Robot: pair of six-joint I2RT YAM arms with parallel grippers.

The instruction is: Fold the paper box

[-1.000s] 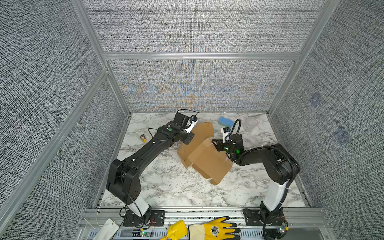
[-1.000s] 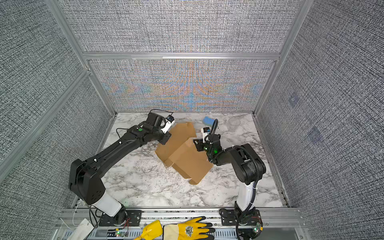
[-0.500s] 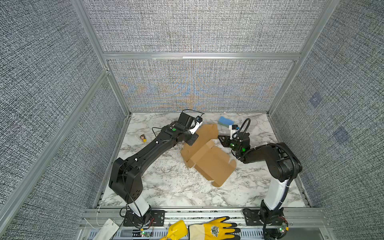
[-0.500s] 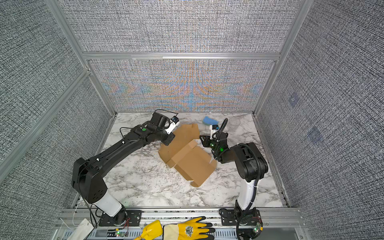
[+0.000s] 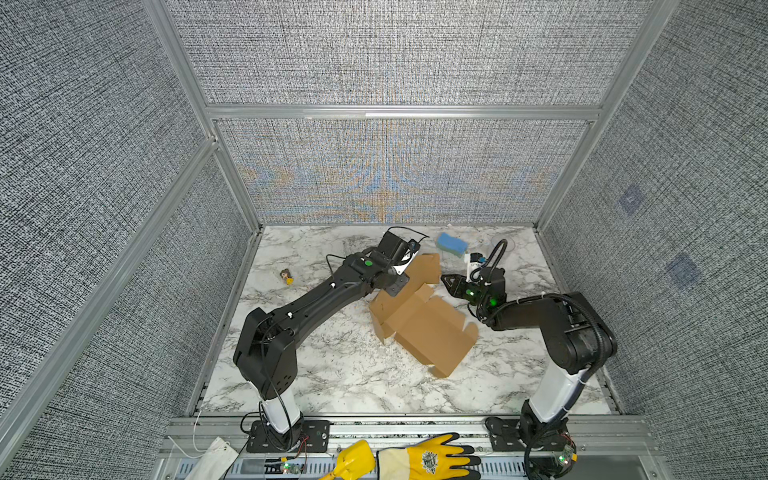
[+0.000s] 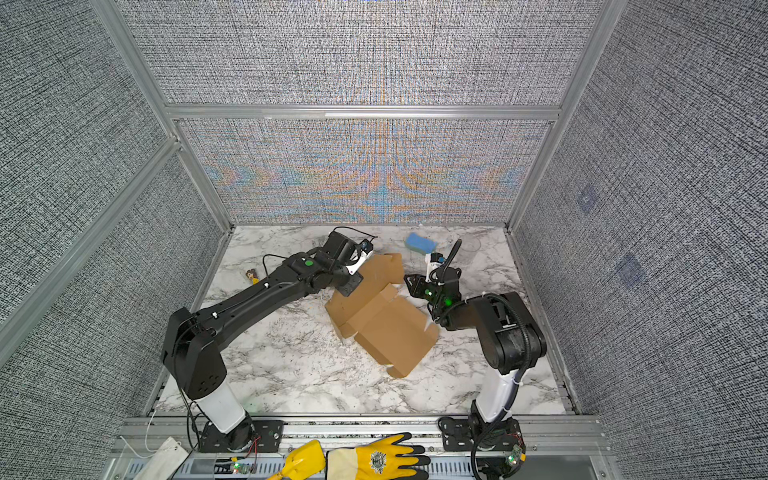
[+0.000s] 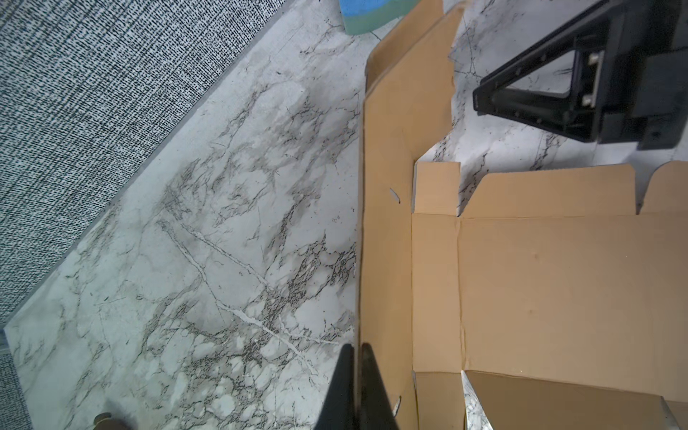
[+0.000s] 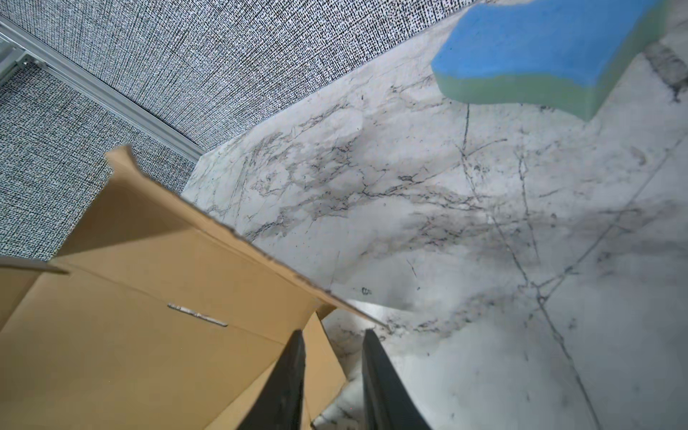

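The paper box is a brown cardboard sheet with flaps, lying mostly flat in the middle of the marble table. My left gripper is shut on the edge of its long far flap, which stands tilted up. My right gripper hovers open just right of that flap, over the marble. A small cardboard tab shows between its fingers, and neither finger presses on it. The left wrist view also shows the right gripper apart from the cardboard.
A blue sponge lies at the back, close behind the right gripper. A small figurine sits at the left. A yellow glove rests on the front rail. Grey walls enclose three sides.
The right gripper has moved a little to the right. The near panel has shifted right with the box. The left gripper has shifted right with the flap.
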